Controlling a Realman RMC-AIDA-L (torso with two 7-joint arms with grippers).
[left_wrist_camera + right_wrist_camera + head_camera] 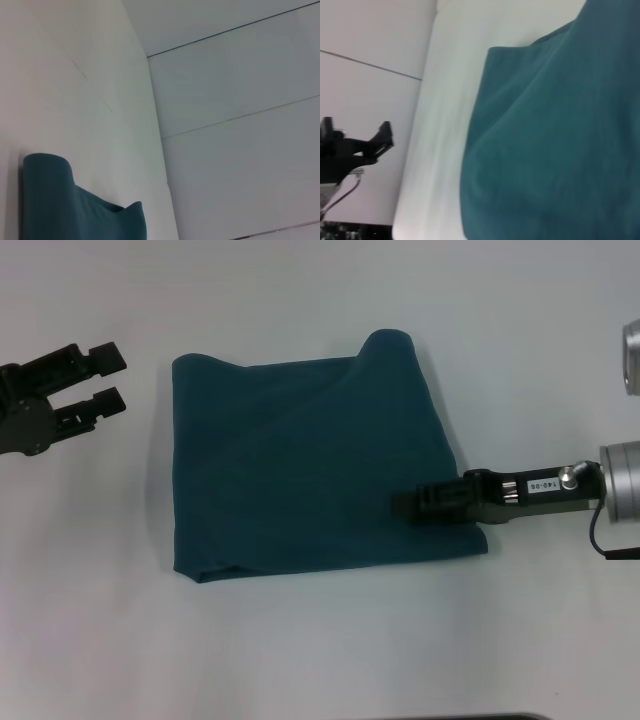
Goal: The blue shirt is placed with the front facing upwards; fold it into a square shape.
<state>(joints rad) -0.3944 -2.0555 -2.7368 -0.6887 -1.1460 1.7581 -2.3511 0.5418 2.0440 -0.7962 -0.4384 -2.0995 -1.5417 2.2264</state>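
Blue shirt [310, 465] mid-counter [320, 640], nearly square | right gripper [405, 505] over near-right corner, finger state unclear | left gripper [108, 378] spread, empty, off left edge | flatten bulging far corner, align edges.

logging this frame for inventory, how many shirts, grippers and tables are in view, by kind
blue shirt: 1, folded into a rough square on the table
grippers: 2, the left gripper off the shirt's left side with fingers spread, the right gripper over the shirt near its right edge
white table: 1
total: 4
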